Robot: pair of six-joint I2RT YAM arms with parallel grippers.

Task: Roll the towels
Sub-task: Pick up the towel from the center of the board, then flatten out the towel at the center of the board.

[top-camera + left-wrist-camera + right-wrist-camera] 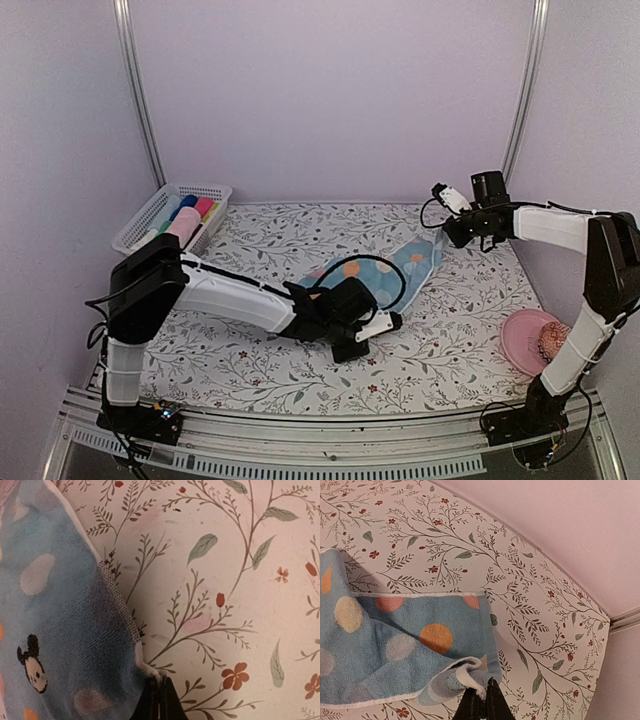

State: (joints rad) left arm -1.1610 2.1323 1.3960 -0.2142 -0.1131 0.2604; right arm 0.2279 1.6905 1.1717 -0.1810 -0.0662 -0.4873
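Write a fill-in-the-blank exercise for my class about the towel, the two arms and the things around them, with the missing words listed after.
1. The left gripper and the right gripper each pinch a ____ of the dotted blue towel.
2. The towel's print includes a cartoon ____ face.
3. The rolled cloths stand in a white ____ at the table's far left.
4. The plate beside the right arm's base is ____.
Missing words: corner, mouse, basket, pink.

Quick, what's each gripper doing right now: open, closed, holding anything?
Left gripper: closed, pinching a corner of the blue towel.
Right gripper: closed, pinching another corner of the same towel.
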